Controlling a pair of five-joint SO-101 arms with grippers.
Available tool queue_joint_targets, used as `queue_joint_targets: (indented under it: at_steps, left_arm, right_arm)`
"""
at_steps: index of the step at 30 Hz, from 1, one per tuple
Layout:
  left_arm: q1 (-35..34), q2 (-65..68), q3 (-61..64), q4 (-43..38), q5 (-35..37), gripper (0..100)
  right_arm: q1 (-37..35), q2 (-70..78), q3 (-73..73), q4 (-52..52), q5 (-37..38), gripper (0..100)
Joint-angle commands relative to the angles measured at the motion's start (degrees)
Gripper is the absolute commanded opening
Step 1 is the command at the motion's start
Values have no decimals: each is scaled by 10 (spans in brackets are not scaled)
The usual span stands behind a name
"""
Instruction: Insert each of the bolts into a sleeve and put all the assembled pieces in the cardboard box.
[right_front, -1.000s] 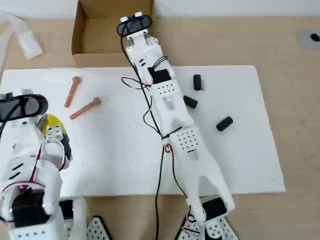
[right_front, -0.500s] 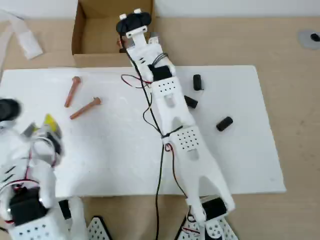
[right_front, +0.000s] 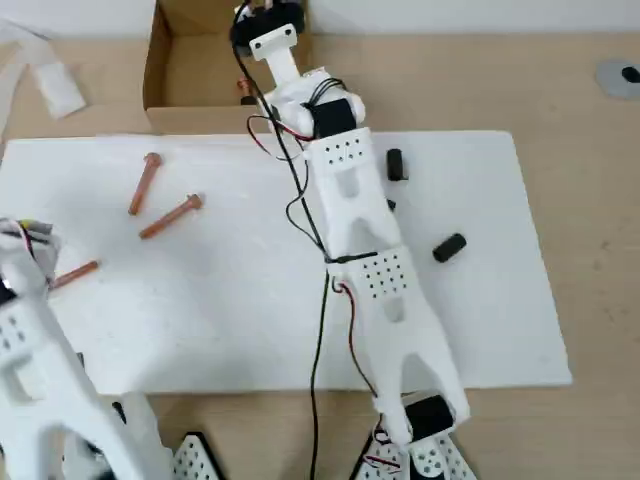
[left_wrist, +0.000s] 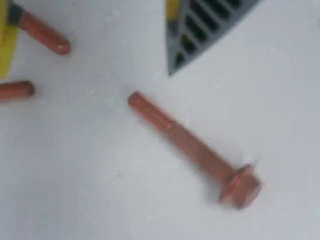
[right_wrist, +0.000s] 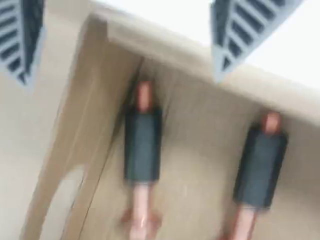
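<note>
Three copper bolts lie on the left of the white foam sheet (right_front: 230, 300): one (right_front: 143, 183), a second (right_front: 170, 216) and a third (right_front: 75, 272) beside my left arm (right_front: 30, 350). The left wrist view shows that third bolt (left_wrist: 195, 150) lying flat just off my open, empty left gripper (left_wrist: 85, 72). My right gripper (right_front: 265, 15) hangs over the cardboard box (right_front: 155, 60), open (right_wrist: 120, 75) and empty. Two assembled pieces (right_wrist: 142, 145) (right_wrist: 260, 165), each a bolt in a black sleeve, lie on the box floor. Loose black sleeves (right_front: 395, 165) (right_front: 449, 247) rest on the foam's right side.
My right arm (right_front: 350, 220) stretches across the middle of the foam and partly covers a third sleeve (right_front: 388, 205). White scraps (right_front: 55, 85) lie on the wooden table at the far left, and a grey disc (right_front: 620, 77) sits at the far right.
My right arm has stretched farther over the box. My left arm has swung out toward the foam's left edge, uncovering a bolt on the foam.
</note>
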Motion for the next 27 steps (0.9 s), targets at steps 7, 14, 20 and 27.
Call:
queue_joint_targets:
  at_steps: [7, 14, 20, 27]
  left_arm:
    - [-9, 232, -81, -1, 149, 222]
    - [-24, 327, -98, -46, 180, 225]
    - [-61, 379, -156, -49, 197, 225]
    - [-60, 438, -174, -49, 198, 225]
  right_arm:
    - [8, -57, -16, 69, 4, 268]
    - [7, -57, -16, 89, 4, 268]
    - [7, -57, -16, 112, 4, 268]
    - [7, -57, -15, 112, 4, 268]
